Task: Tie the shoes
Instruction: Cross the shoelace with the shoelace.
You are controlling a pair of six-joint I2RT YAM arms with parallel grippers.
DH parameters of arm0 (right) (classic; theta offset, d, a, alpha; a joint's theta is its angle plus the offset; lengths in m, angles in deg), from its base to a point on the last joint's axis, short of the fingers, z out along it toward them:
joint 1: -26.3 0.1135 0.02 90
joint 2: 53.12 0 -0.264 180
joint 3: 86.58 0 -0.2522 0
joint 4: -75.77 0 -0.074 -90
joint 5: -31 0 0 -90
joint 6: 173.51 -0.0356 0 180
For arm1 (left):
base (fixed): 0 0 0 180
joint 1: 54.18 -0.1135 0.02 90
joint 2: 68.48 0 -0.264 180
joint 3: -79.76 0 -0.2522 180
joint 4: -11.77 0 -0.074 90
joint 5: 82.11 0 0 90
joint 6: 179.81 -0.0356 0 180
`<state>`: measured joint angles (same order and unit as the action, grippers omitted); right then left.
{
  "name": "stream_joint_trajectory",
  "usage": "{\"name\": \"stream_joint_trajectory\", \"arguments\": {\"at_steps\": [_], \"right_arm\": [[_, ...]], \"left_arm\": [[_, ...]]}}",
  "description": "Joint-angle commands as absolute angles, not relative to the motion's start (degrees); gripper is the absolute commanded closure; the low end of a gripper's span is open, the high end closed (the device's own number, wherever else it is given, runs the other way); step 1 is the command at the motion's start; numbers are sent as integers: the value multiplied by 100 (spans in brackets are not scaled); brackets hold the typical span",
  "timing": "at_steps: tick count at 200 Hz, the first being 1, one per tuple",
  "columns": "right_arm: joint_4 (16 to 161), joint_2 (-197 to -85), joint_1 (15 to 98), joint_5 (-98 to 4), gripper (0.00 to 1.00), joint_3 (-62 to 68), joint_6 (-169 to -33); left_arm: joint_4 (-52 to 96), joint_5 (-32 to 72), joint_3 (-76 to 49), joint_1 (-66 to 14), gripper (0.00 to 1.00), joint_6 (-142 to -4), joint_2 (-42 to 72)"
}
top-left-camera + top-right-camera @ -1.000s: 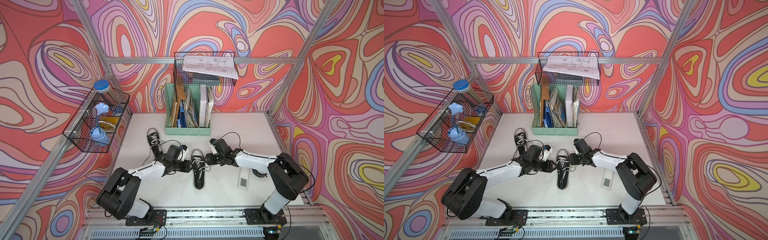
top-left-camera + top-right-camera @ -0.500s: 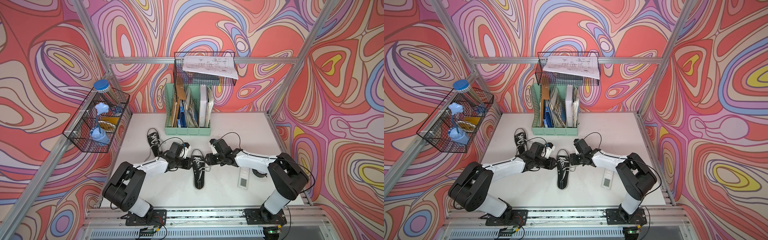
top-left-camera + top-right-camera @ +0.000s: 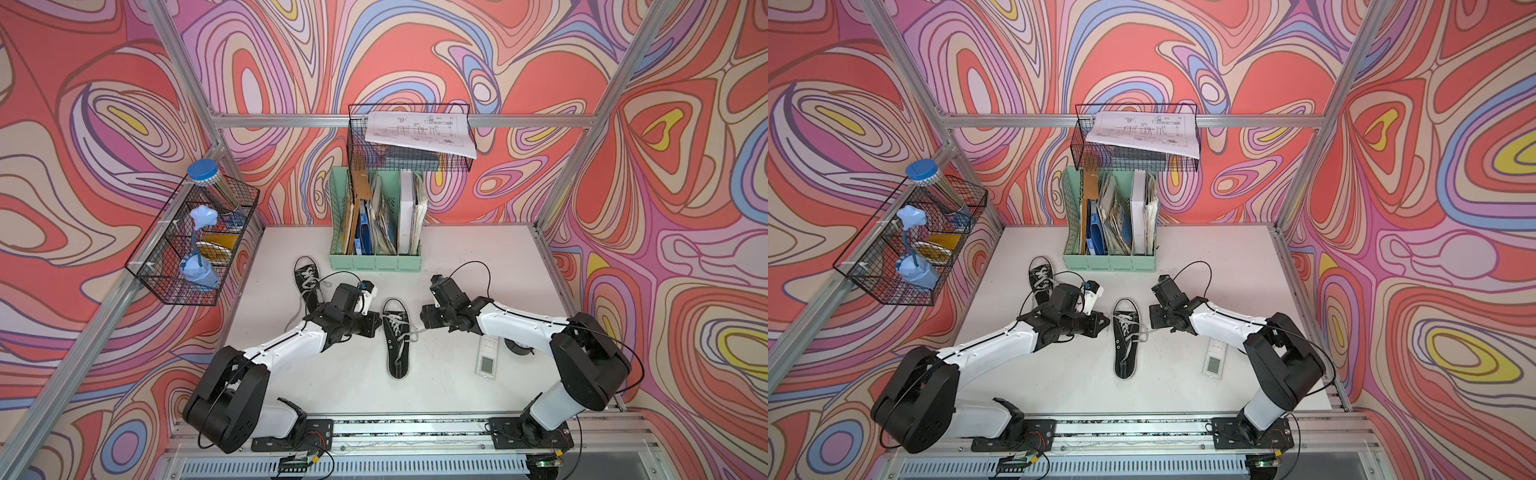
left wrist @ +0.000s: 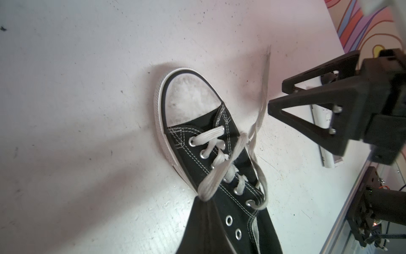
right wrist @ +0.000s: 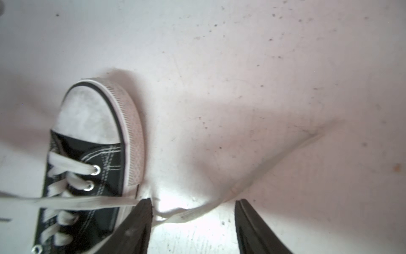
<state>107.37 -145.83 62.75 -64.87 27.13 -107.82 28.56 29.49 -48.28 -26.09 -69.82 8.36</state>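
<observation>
Left claw (image 4: 204, 202) has clamped onto the shoe lace (image 4: 220, 168).

A scuffed white tabletop (image 3: 478, 257) carries everything. Mid-table lies a small black canvas sneaker with white sole trim (image 3: 397, 353), toe pointing far, and its white lace (image 4: 265, 88) trails onto the surface at its right. A matching black sneaker (image 3: 305, 276) sits far left. A mint-green slotted file holder (image 3: 374, 262) stands at the far edge, and a slim white handset with a small screen (image 3: 487, 357) lies near right.

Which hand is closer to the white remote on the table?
The right hand. It is open, between the remote and the middle shoe. The left hand pinches a lace on that shoe's other side.
</observation>
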Motion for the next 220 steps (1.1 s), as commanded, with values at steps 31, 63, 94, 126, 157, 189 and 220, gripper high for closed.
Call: {"name": "stream_joint_trajectory", "arguments": {"at_steps": [31, 63, 94, 126, 157, 189, 220], "right_arm": [[11040, -15260, 6242, -7323, 38, 2426, -11037], [11032, -15391, 6242, -7444, 41, 2442, -11084], [10888, -15435, 6236, -7425, 53, 2433, -11033], [10744, -15579, 6208, -7480, 76, 2421, -10948], [10585, -15264, 6192, -7588, 97, 2394, -10771], [10270, -14571, 6190, -7835, 100, 2510, -10520], [9741, -13822, 6192, -7651, 100, 2763, -10327]], "left_arm": [[3155, 2841, -4994, -2597, 100, -6802, 119], [3178, 2854, -4957, -2589, 100, -6797, 153], [3129, 2898, -4943, -2590, 100, -6766, 201], [3152, 2860, -4935, -2596, 100, -6743, 137], [3218, 2758, -4897, -2595, 100, -6669, -21], [3367, 2469, -4802, -2597, 100, -6475, -435], [3382, 2204, -4718, -2602, 100, -6229, -983]]}}
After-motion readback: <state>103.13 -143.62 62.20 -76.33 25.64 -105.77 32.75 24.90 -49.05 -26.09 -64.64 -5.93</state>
